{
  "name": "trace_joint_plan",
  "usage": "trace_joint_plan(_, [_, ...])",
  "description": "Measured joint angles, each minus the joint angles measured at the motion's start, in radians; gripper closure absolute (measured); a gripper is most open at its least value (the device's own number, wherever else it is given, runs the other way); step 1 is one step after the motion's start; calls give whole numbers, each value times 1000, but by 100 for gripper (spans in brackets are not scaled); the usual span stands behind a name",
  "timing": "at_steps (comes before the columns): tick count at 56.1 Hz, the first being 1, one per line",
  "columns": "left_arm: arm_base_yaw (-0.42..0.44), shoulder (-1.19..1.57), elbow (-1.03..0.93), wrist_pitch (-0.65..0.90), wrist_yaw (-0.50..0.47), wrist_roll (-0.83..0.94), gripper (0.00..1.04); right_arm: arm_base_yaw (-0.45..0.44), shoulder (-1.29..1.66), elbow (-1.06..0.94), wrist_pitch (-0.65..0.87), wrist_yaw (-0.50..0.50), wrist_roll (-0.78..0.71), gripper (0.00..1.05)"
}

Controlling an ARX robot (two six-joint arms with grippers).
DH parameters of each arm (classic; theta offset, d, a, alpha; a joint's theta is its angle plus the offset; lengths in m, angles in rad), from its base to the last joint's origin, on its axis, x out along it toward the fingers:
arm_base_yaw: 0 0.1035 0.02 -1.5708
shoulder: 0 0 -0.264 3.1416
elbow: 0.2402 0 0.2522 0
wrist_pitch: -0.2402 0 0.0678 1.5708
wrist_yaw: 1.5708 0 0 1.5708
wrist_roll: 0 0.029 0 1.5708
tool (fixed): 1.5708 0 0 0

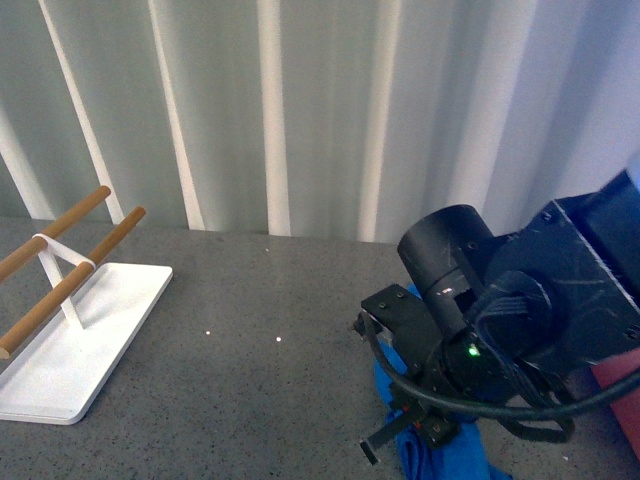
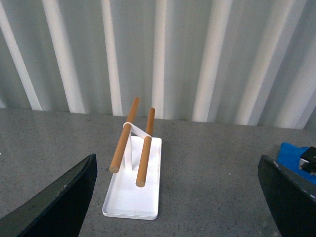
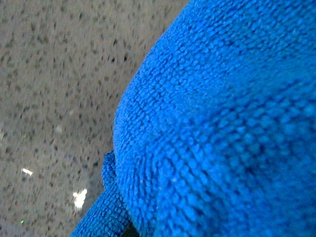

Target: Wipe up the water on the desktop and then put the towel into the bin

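Lower right in our front view, the right gripper (image 1: 415, 425) sits over the blue towel (image 1: 450, 462) on the surface (image 1: 260, 330), though we cannot tell whether it grips, with the pink bin (image 1: 620, 390) at the right edge and the left gripper (image 2: 176, 158) spread wide and empty.

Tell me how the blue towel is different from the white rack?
The towel is blue and fluffy; the rack is white and smooth. The towel lies bunched up; the rack stands straight, holding up two wooden rods. Both sit on the grey desktop.
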Motion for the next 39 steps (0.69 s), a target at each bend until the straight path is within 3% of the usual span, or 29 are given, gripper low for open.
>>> trace_joint_plan(17, [0, 0, 0, 0, 0, 0, 7, 57, 68, 137, -14, -16, 9, 99])
trace_joint_plan(39, [0, 0, 0, 0, 0, 0, 7, 161, 53, 97, 54, -195, 19, 99])
